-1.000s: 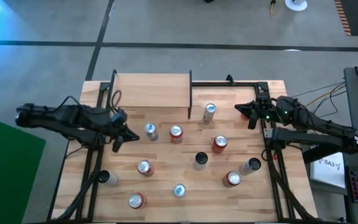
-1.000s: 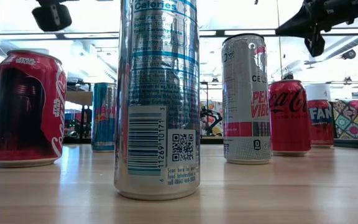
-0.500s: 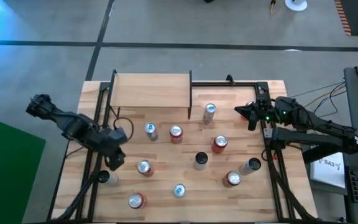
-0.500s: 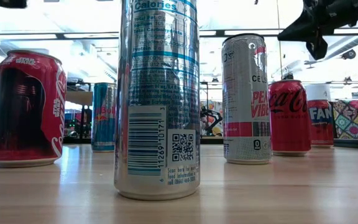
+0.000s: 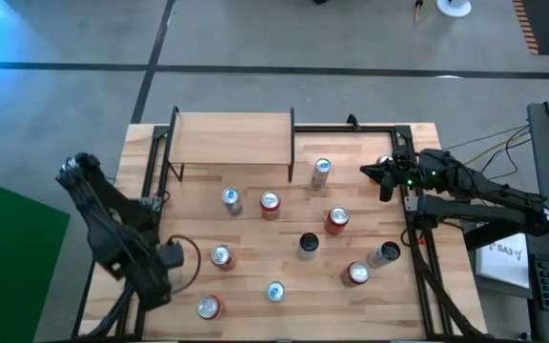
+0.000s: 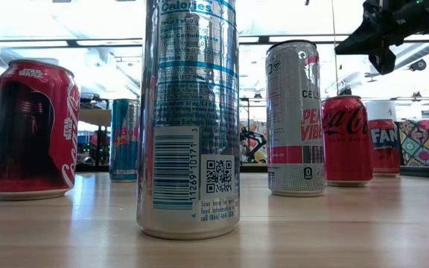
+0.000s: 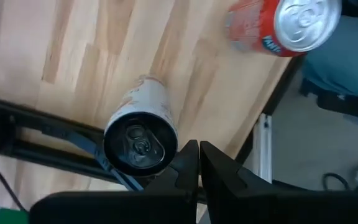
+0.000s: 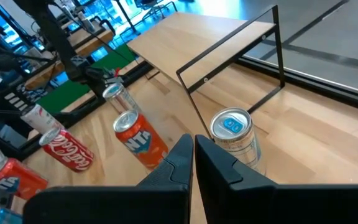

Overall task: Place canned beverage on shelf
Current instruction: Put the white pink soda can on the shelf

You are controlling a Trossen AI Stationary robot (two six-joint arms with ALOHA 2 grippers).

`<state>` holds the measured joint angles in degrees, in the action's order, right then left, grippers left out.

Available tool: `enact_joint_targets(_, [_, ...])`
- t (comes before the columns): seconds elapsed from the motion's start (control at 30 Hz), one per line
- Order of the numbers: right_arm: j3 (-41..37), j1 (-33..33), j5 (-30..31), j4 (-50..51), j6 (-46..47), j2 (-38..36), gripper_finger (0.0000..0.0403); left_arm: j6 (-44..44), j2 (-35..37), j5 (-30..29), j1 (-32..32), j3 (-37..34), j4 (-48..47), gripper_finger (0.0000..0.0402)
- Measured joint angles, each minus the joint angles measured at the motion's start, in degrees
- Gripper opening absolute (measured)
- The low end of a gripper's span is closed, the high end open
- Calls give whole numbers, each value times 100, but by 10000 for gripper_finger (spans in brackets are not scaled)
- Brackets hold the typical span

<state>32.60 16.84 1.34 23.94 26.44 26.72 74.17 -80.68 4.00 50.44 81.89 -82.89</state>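
On table, upright cans, shelf bare

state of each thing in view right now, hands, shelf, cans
left hand: shut, empty, above the table's front left corner by a dark-topped can
right hand: shut, empty, hovering at the table's right edge
shelf: upright, nothing on it
cans: all upright on the table, none held
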Motion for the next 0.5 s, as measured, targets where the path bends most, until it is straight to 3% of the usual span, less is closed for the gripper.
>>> enact_joint_targets(0.3, [0, 0, 7, -6, 4, 0, 9, 202, -365, 1, 213, 100, -435, 2])
enact_joint_targets(0.5, [-2, 0, 11, -6, 2, 0, 9, 404, -523, 149, 216, 110, -551, 43])
